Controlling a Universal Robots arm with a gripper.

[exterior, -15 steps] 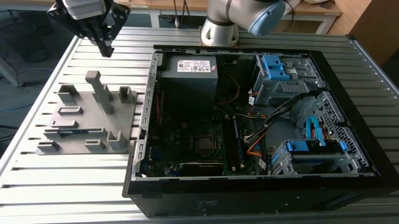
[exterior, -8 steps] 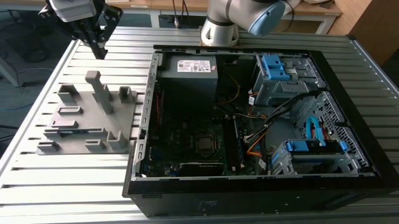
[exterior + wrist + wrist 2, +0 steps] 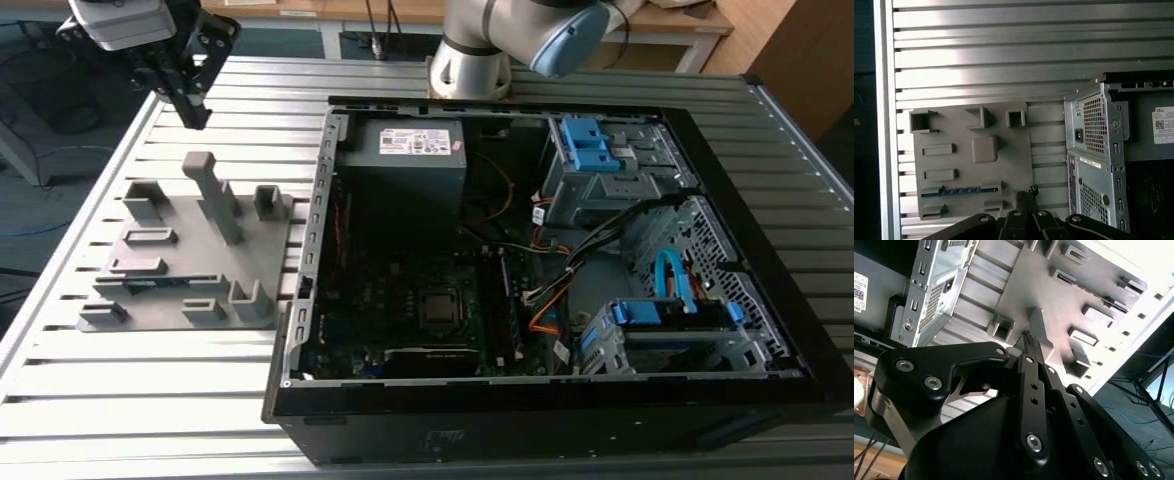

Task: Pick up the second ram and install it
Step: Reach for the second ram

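The end effector [image 3: 195,118] hangs in the air over the slatted metal desk [image 3: 134,420], at the exterior view's upper left, past the far end of the grey holder block [image 3: 174,302]. Its two black fingers are pressed together at the tips and there is nothing between them; both wrist views show this as well [image 3: 1028,338] [image 3: 1025,192]. It touches nothing.

The second ram [image 3: 150,283] is in the holder block, standing on its long edge in a narrow slot. In the exterior view this slot is near the end of the block farther from the end effector. In the first wrist view the ram [image 3: 959,190] appears as a thin blue-green strip between two small grey supports. The end effector and the ram are well apart.

A tall post [image 3: 214,200] rises from the middle of the holder block.

On the exterior view's right of the block, just beside it, the open computer case [image 3: 534,425] lies on its side on the desk. The mainboard, the cables and the blue drive brackets inside it can be seen.
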